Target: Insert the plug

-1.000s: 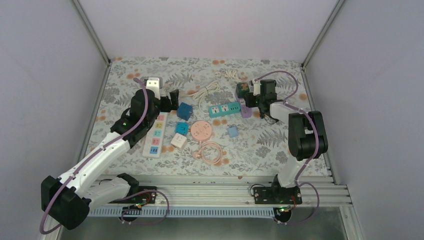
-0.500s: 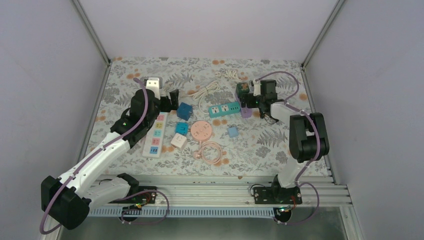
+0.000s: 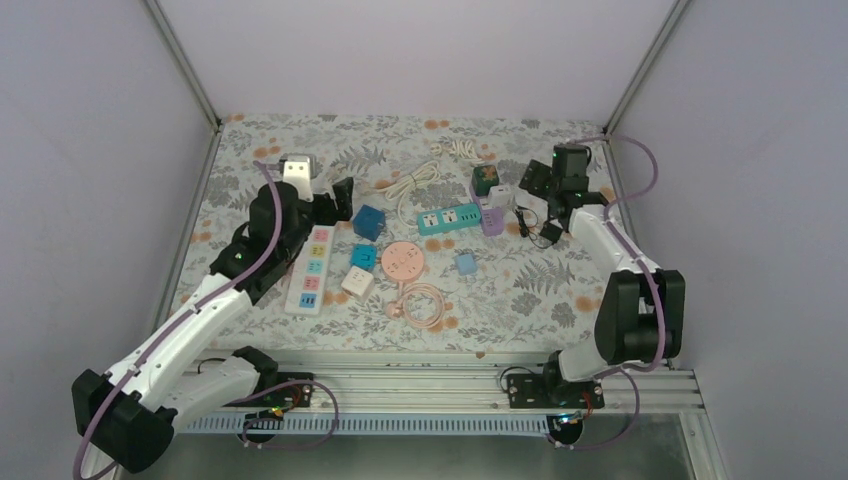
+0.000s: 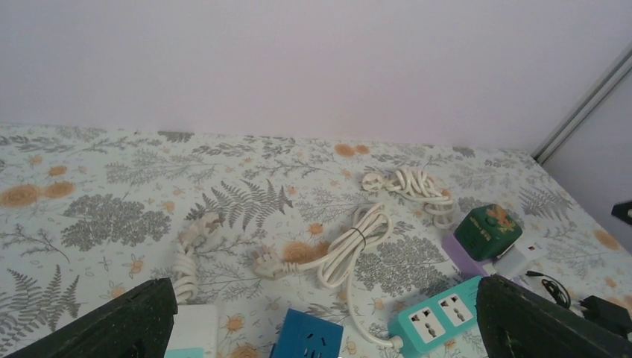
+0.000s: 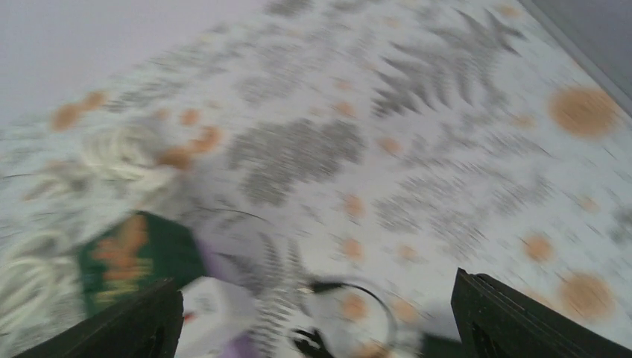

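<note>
White square plug (image 3: pixel 498 195) on lilac socket block (image 3: pixel 492 224), far right, just beside teal power strip (image 3: pixel 449 218); looks seated. So right claw (image 5: pixel 317 298) gapes wide, empty, hanging clear of it. Left claw (image 4: pixel 322 298) also wide, empty, far left. Only left arm idle.

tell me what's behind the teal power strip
A bundled white cable and a green cube lie beyond the power strip. Nothing hides that patch from above.

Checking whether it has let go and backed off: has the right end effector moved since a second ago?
Yes. The right end effector has pulled back to the right and slightly farther up the table, away from the teal power strip.
</note>
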